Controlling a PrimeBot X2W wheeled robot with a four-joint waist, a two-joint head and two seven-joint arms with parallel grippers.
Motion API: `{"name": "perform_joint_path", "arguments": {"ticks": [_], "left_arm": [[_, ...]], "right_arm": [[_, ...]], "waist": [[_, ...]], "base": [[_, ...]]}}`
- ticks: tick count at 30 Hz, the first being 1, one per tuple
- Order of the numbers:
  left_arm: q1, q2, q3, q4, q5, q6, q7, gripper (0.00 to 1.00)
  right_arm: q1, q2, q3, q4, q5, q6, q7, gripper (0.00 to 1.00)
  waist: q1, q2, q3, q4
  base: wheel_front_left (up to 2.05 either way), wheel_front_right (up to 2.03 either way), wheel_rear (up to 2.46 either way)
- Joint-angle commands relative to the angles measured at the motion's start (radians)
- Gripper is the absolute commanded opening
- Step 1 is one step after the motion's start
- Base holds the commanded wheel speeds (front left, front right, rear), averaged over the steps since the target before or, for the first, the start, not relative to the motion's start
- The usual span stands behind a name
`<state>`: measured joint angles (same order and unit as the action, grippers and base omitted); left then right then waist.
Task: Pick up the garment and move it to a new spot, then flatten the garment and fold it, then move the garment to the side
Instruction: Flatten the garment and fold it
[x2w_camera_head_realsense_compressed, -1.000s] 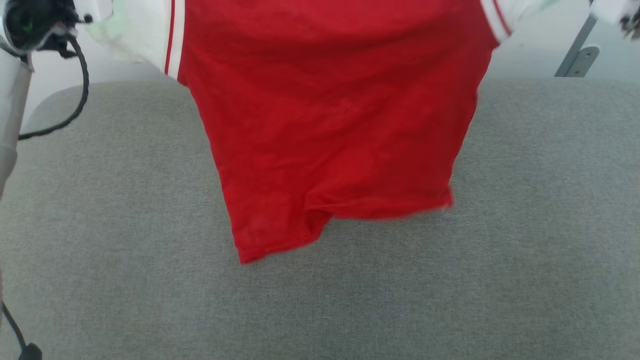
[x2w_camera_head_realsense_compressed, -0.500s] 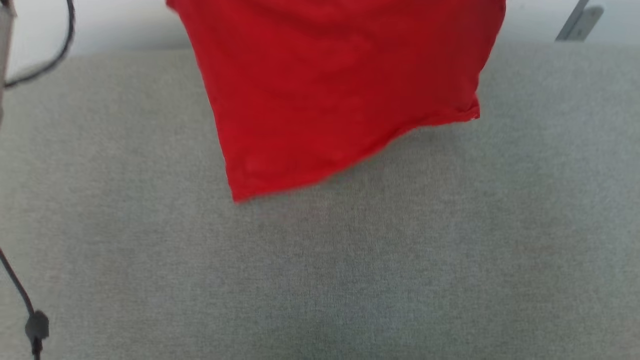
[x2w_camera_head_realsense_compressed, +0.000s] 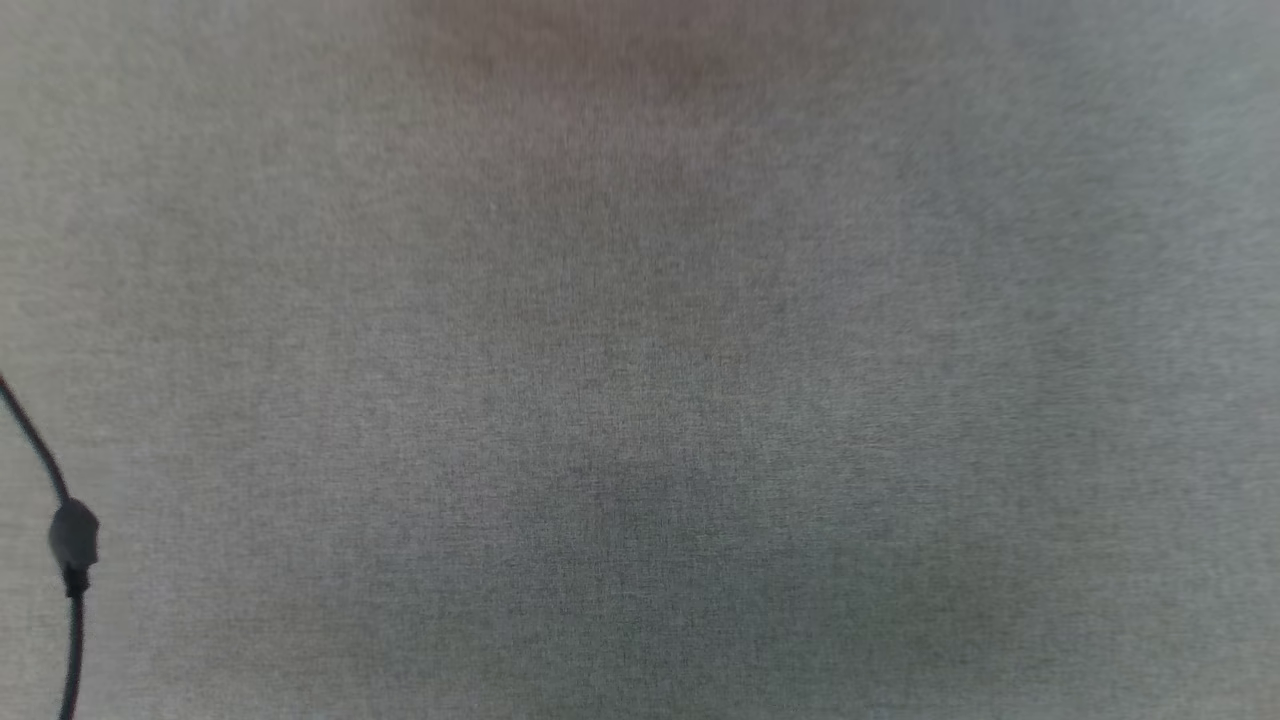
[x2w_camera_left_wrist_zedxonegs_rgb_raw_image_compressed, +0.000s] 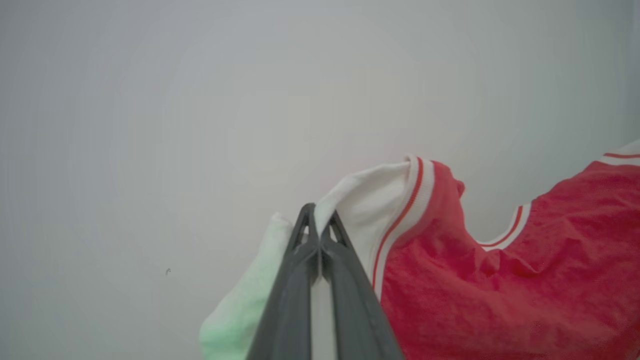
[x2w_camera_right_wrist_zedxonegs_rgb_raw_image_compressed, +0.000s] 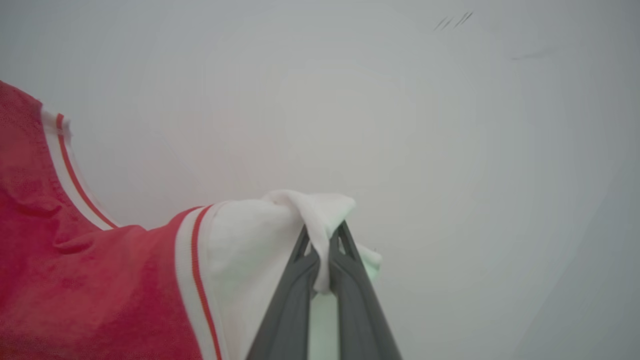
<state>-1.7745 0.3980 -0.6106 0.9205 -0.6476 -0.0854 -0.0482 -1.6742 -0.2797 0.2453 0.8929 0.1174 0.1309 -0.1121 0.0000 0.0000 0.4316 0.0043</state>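
The garment (x2w_camera_left_wrist_zedxonegs_rgb_raw_image_compressed: 500, 290) is a red T-shirt with white sleeves and red-and-white shoulder stripes, held up in the air before a pale wall. In the left wrist view my left gripper (x2w_camera_left_wrist_zedxonegs_rgb_raw_image_compressed: 317, 225) is shut on one white sleeve, the red body hanging off to the right. In the right wrist view my right gripper (x2w_camera_right_wrist_zedxonegs_rgb_raw_image_compressed: 322, 237) is shut on the other white sleeve of the garment (x2w_camera_right_wrist_zedxonegs_rgb_raw_image_compressed: 75, 280), fabric bunched over its fingertips, the red body to the left. The white-trimmed neckline (x2w_camera_left_wrist_zedxonegs_rgb_raw_image_compressed: 500, 240) sags between the two grips.
The head view looks down on the grey fabric surface (x2w_camera_head_realsense_compressed: 640, 400), with a faint reddish tint near its top edge. A black cable (x2w_camera_head_realsense_compressed: 70, 560) with a small clip hangs at the lower left.
The head view has tipped further down: the far edge of the grey surface slid up and off the top. The garment, which hung at the top of that view, has left it.
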Motion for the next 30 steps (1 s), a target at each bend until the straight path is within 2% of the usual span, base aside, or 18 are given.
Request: {"name": "perform_joint_path", "arguments": {"ticks": [1, 4, 8, 11, 15, 18, 22, 30], "left_arm": [[-0.015, -0.004, -0.001, 0.005, 0.015, -0.006, -0.028, 0.00], [-0.023, -0.012, -0.012, 0.041, 0.026, -0.018, -0.125, 0.00], [0.018, -0.024, -0.040, 0.098, 0.036, -0.032, -0.176, 0.00], [0.070, -0.029, -0.071, 0.139, 0.021, -0.042, -0.162, 0.00], [0.156, -0.034, -0.119, 0.125, -0.052, -0.044, -0.072, 0.00], [0.245, -0.007, -0.163, 0.079, -0.127, -0.045, 0.021, 0.00], [0.346, 0.036, -0.204, 0.009, -0.241, -0.045, 0.176, 0.00], [0.548, 0.151, -0.259, -0.147, -0.377, -0.045, 0.379, 0.00]], "right_arm": [[-0.017, 0.006, -0.004, 0.015, -0.020, 0.000, -0.021, 0.00], [-0.026, 0.023, -0.003, 0.082, -0.076, 0.000, -0.090, 0.00], [-0.006, 0.045, 0.018, 0.168, -0.071, 0.000, -0.110, 0.00], [0.029, 0.067, 0.040, 0.226, -0.007, 0.000, -0.097, 0.00], [0.086, 0.079, 0.091, 0.257, 0.111, 0.000, -0.053, 0.00], [0.149, 0.063, 0.156, 0.228, 0.197, 0.000, -0.009, 0.00], [0.255, 0.035, 0.240, 0.141, 0.340, 0.000, 0.102, 0.00], [0.512, -0.099, 0.351, -0.147, 0.608, 0.000, 0.367, 0.00]], "waist": [[0.0000, 0.0000, 0.038, 0.005], [0.0000, 0.0000, 0.059, 0.015], [0.0000, 0.0000, 0.062, 0.027], [0.0000, 0.0000, 0.051, 0.033], [0.0000, 0.0000, 0.026, 0.045], [0.0000, 0.0000, 0.003, 0.050], [0.0000, 0.0000, -0.030, 0.058], [0.0000, 0.0000, -0.090, 0.060]], "base": [[0.00, 0.00, 0.00], [0.00, 0.00, 0.00], [0.00, 0.00, 0.00], [0.00, 0.00, 0.00], [0.00, 0.00, 0.00], [0.00, 0.00, 0.00], [0.00, 0.00, 0.00], [0.00, 0.00, 0.00]]}}
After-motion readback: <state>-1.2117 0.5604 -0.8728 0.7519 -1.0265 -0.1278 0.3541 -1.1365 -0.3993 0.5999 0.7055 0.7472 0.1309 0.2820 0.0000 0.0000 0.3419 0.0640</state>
